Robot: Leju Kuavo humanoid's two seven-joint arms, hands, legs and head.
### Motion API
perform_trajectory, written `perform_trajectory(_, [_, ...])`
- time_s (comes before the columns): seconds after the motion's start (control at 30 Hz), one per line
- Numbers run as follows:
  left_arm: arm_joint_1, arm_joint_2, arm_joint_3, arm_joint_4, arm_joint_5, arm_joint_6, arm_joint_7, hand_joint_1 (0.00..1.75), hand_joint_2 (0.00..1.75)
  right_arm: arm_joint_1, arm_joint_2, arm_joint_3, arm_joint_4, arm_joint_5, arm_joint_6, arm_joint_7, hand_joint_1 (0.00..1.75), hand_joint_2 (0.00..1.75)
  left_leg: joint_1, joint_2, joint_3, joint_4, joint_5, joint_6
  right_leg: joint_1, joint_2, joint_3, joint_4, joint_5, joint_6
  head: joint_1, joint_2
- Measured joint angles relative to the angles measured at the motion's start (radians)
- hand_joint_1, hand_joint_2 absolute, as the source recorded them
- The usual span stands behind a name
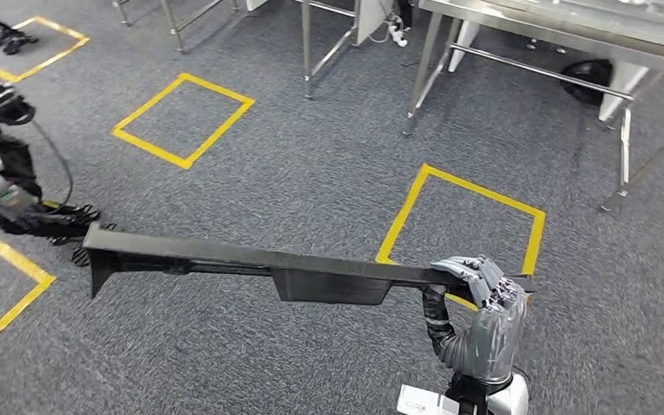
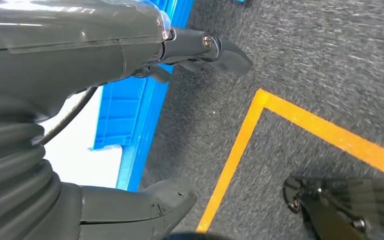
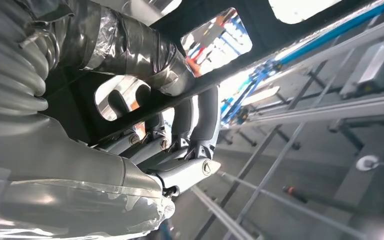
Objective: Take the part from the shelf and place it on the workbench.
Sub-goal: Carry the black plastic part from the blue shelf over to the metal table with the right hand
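Black part (image 1: 251,264) gripped by right hand (image 1: 482,316); fingers (image 3: 200,125) partly hidden.

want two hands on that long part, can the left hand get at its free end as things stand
Probably not yet: the right hand grips one end of the long black part, while the left hand hangs open over the carpet, away from it.

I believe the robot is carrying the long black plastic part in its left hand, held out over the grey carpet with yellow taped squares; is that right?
Not quite: the right hand grips the long black plastic part, at the part's right end, as the head view shows. The left hand holds nothing in the left wrist view. The rest stands: the part is held out over the grey carpet with yellow taped squares.
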Motion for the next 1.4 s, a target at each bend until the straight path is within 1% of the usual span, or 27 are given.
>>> perform_trajectory(0.07, [0.001,0.000,0.000,0.000,0.000,0.000,0.000,0.00,1.75,-0.003,0.000,0.000,-0.002,0.000,0.000,0.000,1.75,1.75,0.002,-0.061,-0.043,0.101,-0.055,-0.006,-0.006,0.025,0.008,-0.008,0.003,-0.008,0.000,0.000])
perform_trajectory(0.13, [0.003,0.000,0.000,0.000,0.000,0.000,0.001,0.00,1.75,-0.003,0.001,0.000,-0.002,0.000,0.000,0.001,1.75,1.75,0.003,-0.083,-0.108,0.222,-0.100,-0.010,-0.006,0.054,0.008,-0.006,0.002,-0.012,0.000,0.000])
perform_trajectory(0.17, [0.005,0.000,0.000,0.000,0.000,0.000,0.002,0.00,1.75,-0.003,0.001,0.000,-0.002,0.000,0.000,0.002,1.75,1.75,0.003,-0.084,-0.126,0.247,-0.097,-0.011,-0.006,0.070,0.008,-0.005,0.002,-0.012,0.000,0.000])
perform_trajectory(0.2, [0.005,0.000,0.000,0.000,-0.001,0.000,0.003,0.00,1.75,-0.002,0.001,0.000,-0.002,0.000,0.000,0.003,1.75,1.75,0.003,-0.086,-0.126,0.233,-0.072,-0.012,-0.007,0.087,0.009,-0.002,0.000,-0.011,0.000,0.000])
perform_trajectory(0.23, [0.006,0.001,0.000,0.000,-0.002,0.000,0.004,0.00,1.75,-0.002,0.001,0.000,-0.002,0.000,0.000,0.003,1.75,1.75,0.004,-0.092,-0.109,0.184,-0.032,-0.011,-0.008,0.104,0.009,0.003,-0.002,-0.008,0.000,0.000])
perform_trajectory(0.3, [0.007,0.002,0.000,0.000,-0.003,0.001,0.005,0.00,1.75,-0.003,0.001,0.000,-0.002,0.000,0.000,0.003,1.75,1.75,0.010,-0.143,-0.062,0.062,0.033,-0.009,-0.009,0.132,0.004,0.018,-0.009,0.001,0.000,0.000])
perform_trajectory(0.37, [0.007,0.002,0.000,0.000,-0.003,0.002,0.004,0.00,1.75,-0.003,0.001,0.000,-0.002,0.000,0.000,0.005,1.75,1.75,0.013,-0.185,-0.042,0.009,0.045,-0.001,-0.011,0.155,-0.008,0.029,-0.010,0.013,0.000,0.000])
perform_trajectory(0.4, [0.006,0.002,0.000,0.000,-0.003,0.003,0.004,0.00,1.75,-0.003,0.001,0.000,-0.003,0.001,0.001,0.005,1.75,1.75,0.011,-0.185,-0.042,0.007,0.043,0.004,-0.012,0.167,-0.014,0.031,-0.008,0.019,0.000,0.000])
perform_trajectory(0.47, [0.004,0.002,0.000,0.000,-0.003,0.005,0.004,0.00,1.75,-0.001,0.000,0.000,-0.003,0.001,0.000,0.006,1.75,1.75,0.010,-0.159,-0.040,0.000,0.048,0.019,-0.015,0.181,-0.022,0.031,-0.005,0.030,0.000,0.000])
perform_trajectory(0.53, [0.003,0.002,0.000,0.000,-0.003,0.007,0.004,0.00,1.75,-0.002,0.000,0.000,-0.004,0.001,0.000,0.007,1.75,1.75,0.012,-0.132,-0.037,-0.010,0.054,0.033,-0.012,0.133,-0.046,0.075,-0.032,0.039,0.000,0.000])
perform_trajectory(0.6, [0.004,0.002,0.000,0.000,-0.003,0.008,0.004,0.00,1.75,-0.005,-0.001,0.000,-0.005,0.001,0.000,0.007,1.75,1.75,0.009,-0.104,-0.037,-0.013,0.055,0.041,-0.011,0.066,-0.104,0.189,-0.089,0.046,0.000,0.000])
perform_trajectory(0.67, [0.006,0.002,0.000,0.000,-0.003,0.008,0.004,0.00,1.75,-0.004,-0.001,0.000,-0.004,0.001,0.000,0.007,1.75,1.75,0.006,-0.076,-0.037,-0.013,0.053,0.042,-0.014,0.046,-0.152,0.284,-0.117,0.049,0.000,0.000])
perform_trajectory(0.7, [0.006,0.002,0.000,0.000,-0.003,0.008,0.004,0.00,1.75,-0.003,-0.001,0.000,-0.004,0.001,0.000,0.007,1.75,1.75,0.004,-0.063,-0.036,-0.013,0.052,0.042,-0.015,0.042,-0.151,0.282,-0.104,0.048,0.000,0.000])
perform_trajectory(0.73, [0.005,0.002,0.000,0.000,-0.003,0.008,0.005,0.00,1.75,-0.003,-0.001,0.000,-0.004,0.001,0.000,0.007,1.75,1.75,0.003,-0.051,-0.035,-0.013,0.050,0.041,-0.015,0.039,-0.130,0.243,-0.077,0.045,0.000,0.000])
perform_trajectory(0.77, [0.004,0.002,0.000,0.000,-0.003,0.008,0.005,0.00,1.75,-0.003,-0.001,0.000,-0.004,0.001,0.000,0.007,1.75,1.75,0.002,-0.041,-0.032,-0.013,0.049,0.040,-0.012,0.028,-0.093,0.174,-0.042,0.038,0.000,0.000])
perform_trajectory(0.83, [0.002,0.000,0.000,0.000,-0.003,0.008,0.005,0.00,1.75,-0.004,-0.001,0.000,-0.004,0.001,0.000,0.006,1.75,1.75,-0.001,-0.026,-0.028,-0.013,0.045,0.035,-0.001,-0.005,-0.029,0.056,-0.007,0.021,0.000,0.000])
perform_trajectory(0.9, [0.001,-0.001,0.000,0.000,-0.003,0.008,0.005,0.00,1.75,-0.004,-0.001,0.000,-0.005,0.001,0.000,0.006,1.75,1.75,-0.001,-0.012,-0.024,-0.015,0.042,0.025,0.009,-0.018,-0.013,0.020,-0.007,0.009,0.000,0.000])
perform_trajectory(0.97, [-0.001,-0.002,0.000,0.000,-0.003,0.008,0.005,0.00,1.75,-0.003,0.000,0.000,-0.005,0.001,0.000,0.006,1.75,1.75,0.000,0.000,-0.015,-0.019,0.037,0.013,0.006,0.002,-0.007,0.008,-0.002,0.002,0.000,0.000])
perform_trajectory(1.03, [-0.001,-0.001,0.000,0.000,-0.003,0.008,0.005,0.00,1.75,-0.003,0.000,0.000,-0.006,0.001,0.000,0.006,1.75,1.75,0.000,-0.027,-0.023,0.016,0.010,0.004,-0.003,0.020,0.006,-0.012,0.007,-0.007,0.000,0.000])
perform_trajectory(1.1, [0.000,-0.001,0.000,0.000,-0.003,0.008,0.005,0.00,1.75,-0.005,0.000,0.000,-0.006,0.002,0.000,0.006,1.75,1.75,0.002,-0.070,-0.073,0.126,-0.050,-0.001,-0.006,0.037,0.012,-0.020,0.011,-0.014,0.000,0.000])
perform_trajectory(1.13, [0.002,-0.001,0.000,0.000,-0.003,0.008,0.005,0.00,1.75,-0.005,0.001,0.000,-0.006,0.002,0.000,0.006,1.75,1.75,0.002,-0.080,-0.106,0.189,-0.076,-0.004,-0.006,0.046,0.011,-0.018,0.011,-0.015,0.000,0.000])
perform_trajectory(1.17, [0.003,-0.001,0.000,0.000,-0.003,0.008,0.005,0.00,1.75,-0.005,0.001,0.000,-0.005,0.002,0.000,0.006,1.75,1.75,0.002,-0.084,-0.131,0.234,-0.087,-0.006,-0.006,0.058,0.011,-0.016,0.009,-0.016,0.000,0.000])
perform_trajectory(1.2, [0.004,-0.001,0.000,0.000,-0.003,0.008,0.005,0.00,1.75,-0.004,0.001,0.000,-0.005,0.002,0.000,0.006,1.75,1.75,0.003,-0.085,-0.142,0.245,-0.078,-0.008,-0.007,0.070,0.010,-0.013,0.008,-0.015,0.000,0.000])
perform_trajectory(1.27, [0.006,0.000,0.000,0.000,-0.003,0.008,0.005,0.00,1.75,-0.003,0.001,0.000,-0.005,0.002,0.000,0.006,1.75,1.75,0.006,-0.094,-0.112,0.159,-0.007,-0.010,-0.008,0.096,0.010,-0.002,0.002,-0.010,0.000,0.000])
perform_trajectory(1.3, [0.006,0.000,0.000,0.000,-0.003,0.008,0.005,0.00,1.75,-0.003,0.001,0.000,-0.005,0.002,0.000,0.006,1.75,1.75,0.009,-0.114,-0.085,0.095,0.026,-0.008,-0.009,0.108,0.008,0.005,-0.002,-0.006,0.000,0.000])
perform_trajectory(1.33, [0.005,0.001,0.000,0.000,-0.003,0.008,0.005,0.00,1.75,-0.004,0.001,0.000,-0.005,0.002,0.000,0.006,1.75,1.75,0.011,-0.132,-0.064,0.042,0.048,-0.005,-0.008,0.117,0.005,0.014,-0.006,-0.001,0.000,0.000])
perform_trajectory(1.4, [0.004,0.001,0.000,0.000,-0.003,0.008,0.004,0.00,1.75,-0.004,0.001,0.000,-0.005,0.002,0.000,0.006,1.75,1.75,0.010,-0.153,-0.048,0.002,0.053,0.004,-0.008,0.132,-0.004,0.024,-0.010,0.010,0.000,0.000])
